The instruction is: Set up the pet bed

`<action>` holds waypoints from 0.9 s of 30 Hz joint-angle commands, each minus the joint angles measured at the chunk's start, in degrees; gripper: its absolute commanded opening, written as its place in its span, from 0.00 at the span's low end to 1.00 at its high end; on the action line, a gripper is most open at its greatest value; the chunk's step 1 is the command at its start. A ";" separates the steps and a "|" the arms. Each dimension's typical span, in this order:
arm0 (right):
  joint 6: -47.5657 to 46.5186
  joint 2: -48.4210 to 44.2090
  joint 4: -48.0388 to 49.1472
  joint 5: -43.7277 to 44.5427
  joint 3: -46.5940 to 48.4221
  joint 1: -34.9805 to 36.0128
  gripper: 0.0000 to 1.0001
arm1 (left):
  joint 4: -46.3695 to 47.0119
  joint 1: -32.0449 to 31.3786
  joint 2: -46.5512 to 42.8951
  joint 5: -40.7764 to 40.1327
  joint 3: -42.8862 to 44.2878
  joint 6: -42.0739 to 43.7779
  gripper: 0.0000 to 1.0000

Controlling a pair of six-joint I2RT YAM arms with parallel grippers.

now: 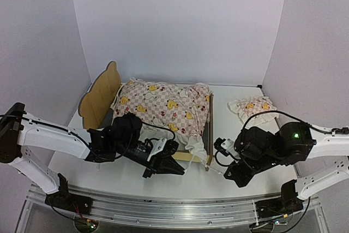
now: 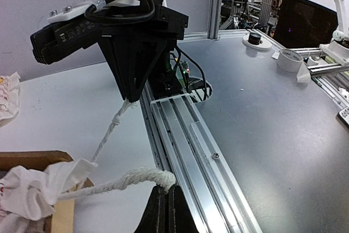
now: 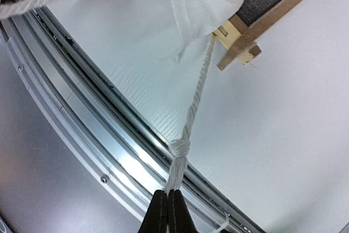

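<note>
Setting up the pet bed [image 1: 101,94]: it stands left of centre on the white worktop [image 1: 240,175], bear-ear headboard toward the left wall, foot corner nearest me. The duck-print quilt [image 1: 163,105] lies over it, bunched and ruffled at the foot. My left hand [image 2: 166,190] is closed on a white twisted cord [image 2: 125,181] running from that corner's ruffle. My right hand [image 3: 168,192] is pinched shut on a second cord [image 3: 193,113], just below its knot [image 3: 180,148]. By my reading the bedding is on but loose. The cords hang unfastened and the pillow [image 1: 252,106] lies well apart, to the right. White panels [image 1: 180,25] enclose three sides. Past the aluminium rail [image 1: 163,207] a grey worktop [image 2: 262,135] carries a tape roll [image 2: 289,58].
</note>
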 commanded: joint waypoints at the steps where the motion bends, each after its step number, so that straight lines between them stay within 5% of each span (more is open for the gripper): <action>1: 1.09 0.03 -14.55 -3.39 5.09 0.35 0.00 | -0.33 1.05 -0.76 5.53 4.67 2.71 0.00; 15: -6.78 13.65 7.02 -20.66 4.33 0.36 0.00 | 6.51 -3.65 17.84 -0.96 -4.96 8.41 0.01; 16: -7.32 14.69 7.39 -21.10 4.98 0.38 0.00 | 6.55 -3.64 18.26 -2.02 -5.06 9.26 0.06; 20: -8.68 17.55 10.69 -21.60 5.34 0.36 0.00 | 5.51 -3.66 16.84 -4.45 -6.09 14.14 0.56; 27: -5.69 20.45 18.87 -20.94 6.06 0.33 0.00 | 12.57 -3.55 4.65 -16.59 -13.22 15.43 0.63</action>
